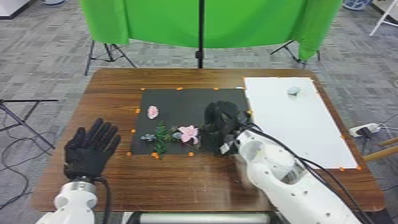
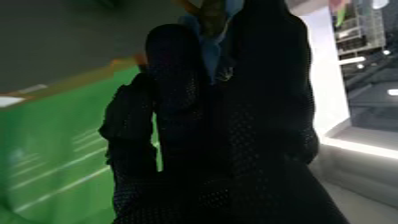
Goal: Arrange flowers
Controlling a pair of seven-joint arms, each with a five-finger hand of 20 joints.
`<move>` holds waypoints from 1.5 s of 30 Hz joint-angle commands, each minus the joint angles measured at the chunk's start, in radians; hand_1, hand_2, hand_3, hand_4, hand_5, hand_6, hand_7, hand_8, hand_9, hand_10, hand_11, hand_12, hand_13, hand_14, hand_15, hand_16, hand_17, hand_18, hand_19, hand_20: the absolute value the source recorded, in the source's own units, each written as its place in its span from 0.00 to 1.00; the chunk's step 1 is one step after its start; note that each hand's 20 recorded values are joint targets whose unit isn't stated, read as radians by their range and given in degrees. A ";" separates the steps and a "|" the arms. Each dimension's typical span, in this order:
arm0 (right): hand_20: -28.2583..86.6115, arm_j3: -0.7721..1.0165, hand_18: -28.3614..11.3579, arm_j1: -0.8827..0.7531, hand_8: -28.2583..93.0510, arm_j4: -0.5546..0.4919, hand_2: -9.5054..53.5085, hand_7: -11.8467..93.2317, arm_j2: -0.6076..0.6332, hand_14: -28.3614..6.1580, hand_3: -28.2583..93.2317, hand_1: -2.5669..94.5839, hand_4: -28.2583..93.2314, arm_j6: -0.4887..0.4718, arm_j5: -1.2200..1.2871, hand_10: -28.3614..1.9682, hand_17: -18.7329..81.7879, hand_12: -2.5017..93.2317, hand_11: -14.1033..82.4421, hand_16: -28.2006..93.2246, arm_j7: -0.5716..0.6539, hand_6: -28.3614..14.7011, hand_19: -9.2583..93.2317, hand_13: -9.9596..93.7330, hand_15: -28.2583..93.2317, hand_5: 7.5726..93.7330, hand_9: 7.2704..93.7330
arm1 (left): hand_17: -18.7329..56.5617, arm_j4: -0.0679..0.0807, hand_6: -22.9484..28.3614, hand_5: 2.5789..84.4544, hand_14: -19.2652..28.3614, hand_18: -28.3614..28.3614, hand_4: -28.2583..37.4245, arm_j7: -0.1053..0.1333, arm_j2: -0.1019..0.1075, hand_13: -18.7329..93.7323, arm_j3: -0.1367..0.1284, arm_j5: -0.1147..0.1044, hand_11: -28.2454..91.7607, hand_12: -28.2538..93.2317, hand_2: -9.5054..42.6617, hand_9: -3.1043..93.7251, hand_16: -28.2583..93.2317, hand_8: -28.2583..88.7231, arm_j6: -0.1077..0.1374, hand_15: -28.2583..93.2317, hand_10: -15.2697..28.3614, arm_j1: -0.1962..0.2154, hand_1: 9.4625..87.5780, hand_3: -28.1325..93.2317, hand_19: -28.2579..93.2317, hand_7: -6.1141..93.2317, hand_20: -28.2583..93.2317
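My right hand [image 1: 222, 116] is over the right part of the black mat [image 1: 169, 99]. In the right wrist view, a blue flower [image 2: 211, 52] is pinched between the fingers and thumb of my right hand [image 2: 262, 95]; the glove hides part of it. On the mat, a pink flower [image 1: 188, 133] lies beside a green leafy sprig [image 1: 162, 138] and a small grey-blue flower [image 1: 148, 136]. Farther back lies another pink flower [image 1: 153, 111]. My left hand [image 1: 91, 151] is open, left of the mat.
A white board [image 1: 298, 130] covers the table's right side, with a small pale object [image 1: 293, 91] near its far end. Orange tabs mark the edges of the mat and board. A green cloth [image 1: 169, 25] hangs behind the brown table [image 1: 169, 185].
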 commanded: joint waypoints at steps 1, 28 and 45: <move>0.63 0.008 0.20 -0.001 0.18 0.000 0.00 0.44 0.004 0.62 0.00 1.00 0.55 0.005 -0.023 0.56 0.50 0.45 0.33 0.54 -0.001 0.63 0.93 0.71 0.67 0.69 0.78 | 0.13 0.002 0.65 0.54 0.75 0.76 0.00 -0.007 0.000 0.43 0.004 -0.008 0.44 0.29 0.47 0.45 0.14 0.15 -0.008 0.59 0.72 0.006 0.25 0.87 0.56 0.18 0.32; 0.70 0.120 0.21 0.023 0.11 -0.012 0.00 0.31 0.016 0.42 0.90 0.52 0.00 0.026 -0.034 0.50 0.45 0.21 0.38 0.44 -0.032 0.67 0.97 0.54 0.88 0.63 0.62 | 0.13 -0.005 0.65 0.53 0.75 0.76 0.00 0.010 -0.015 0.42 -0.001 -0.024 0.44 0.29 0.47 0.44 0.14 0.15 -0.016 0.58 0.72 0.018 0.25 0.87 0.56 0.18 0.32; 0.46 0.273 0.25 0.274 0.09 0.380 0.00 0.33 0.151 0.34 0.95 0.44 0.00 0.022 -0.082 0.51 0.26 0.16 0.26 0.36 0.087 0.67 0.62 0.31 0.41 0.48 0.37 | 0.13 -0.008 0.65 0.53 0.75 0.75 0.00 0.032 -0.003 0.42 0.002 -0.024 0.43 0.29 0.47 0.44 0.15 0.16 -0.016 0.57 0.72 0.023 0.25 0.87 0.55 0.17 0.32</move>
